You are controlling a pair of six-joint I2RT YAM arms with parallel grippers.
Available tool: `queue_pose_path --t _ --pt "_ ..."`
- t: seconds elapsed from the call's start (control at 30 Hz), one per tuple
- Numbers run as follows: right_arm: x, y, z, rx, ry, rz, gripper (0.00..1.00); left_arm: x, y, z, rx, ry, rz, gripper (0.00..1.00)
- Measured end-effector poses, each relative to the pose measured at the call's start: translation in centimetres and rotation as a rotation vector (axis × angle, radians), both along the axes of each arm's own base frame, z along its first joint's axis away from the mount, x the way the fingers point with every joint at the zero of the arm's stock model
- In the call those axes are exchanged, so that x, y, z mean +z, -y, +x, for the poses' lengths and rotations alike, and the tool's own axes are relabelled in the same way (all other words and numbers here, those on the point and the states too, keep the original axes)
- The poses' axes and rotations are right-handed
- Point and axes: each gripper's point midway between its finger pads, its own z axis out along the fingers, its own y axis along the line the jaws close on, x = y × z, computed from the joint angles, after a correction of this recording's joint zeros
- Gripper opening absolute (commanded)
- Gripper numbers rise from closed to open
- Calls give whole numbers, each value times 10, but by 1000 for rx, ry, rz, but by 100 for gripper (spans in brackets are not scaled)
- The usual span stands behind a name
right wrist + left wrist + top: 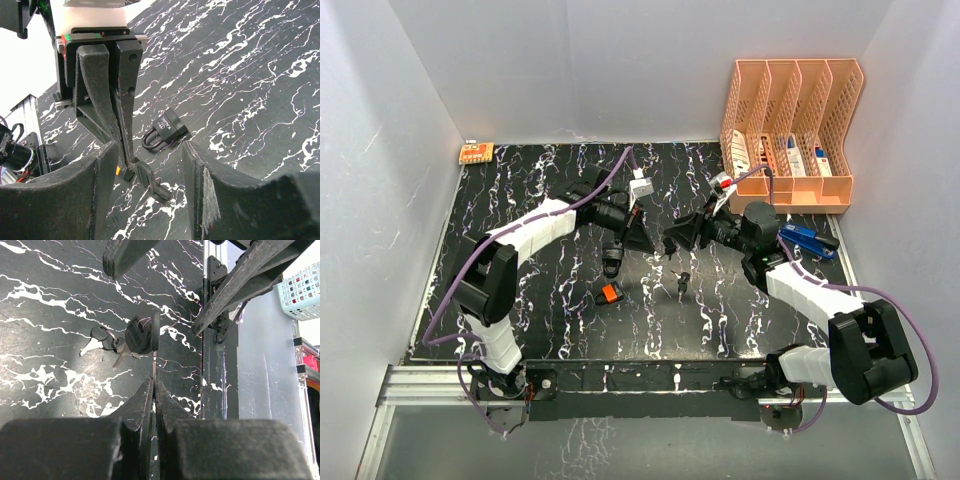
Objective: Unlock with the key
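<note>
My left gripper (153, 383) is shut on the thin blade of the key (141, 335). The key's black head sticks out past the fingertips, and a ring with other keys (98, 338) hangs from it. In the right wrist view the key (145, 175) hangs between my right gripper's (150, 150) spread fingers, which stand on either side of its head without touching it. The black padlock (167, 130) lies flat on the marbled table beyond, shackle shut. From above, the two grippers, left (642, 238) and right (678, 235), meet tip to tip over mid-table, with the padlock (611, 262) just left of them.
A small orange-and-black part (608, 293) lies in front of the padlock. A peach file rack (790, 130) stands at the back right, with a blue object (810, 240) in front of it. An orange board (476, 152) sits at the back left corner. White walls enclose the table.
</note>
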Motion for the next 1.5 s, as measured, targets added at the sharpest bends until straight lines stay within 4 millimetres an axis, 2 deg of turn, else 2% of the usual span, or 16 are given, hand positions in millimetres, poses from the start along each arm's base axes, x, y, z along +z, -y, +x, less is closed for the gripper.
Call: queue_pose_path --t 0.67,0.93,1.13,1.23,1.3,1.37,1.5 --pt "-4 -5 -4 47 -2 7 33 18 9 5 -25 46 -68 0" --pt "-3 -7 -6 65 3 13 20 22 10 7 -31 60 -89 0" --pt "-1 -9 -8 84 12 18 0 22 10 6 -31 63 -92 0" --pt "-3 -9 -8 91 7 17 0 20 10 6 -26 62 -92 0" --pt "-4 -9 -8 93 4 17 0 19 10 7 -20 59 -88 27" --pt "-4 -9 -8 89 4 17 0 19 11 9 -8 67 -86 43" --pt "-9 -6 -4 52 -9 14 0 14 8 17 58 92 -58 57"
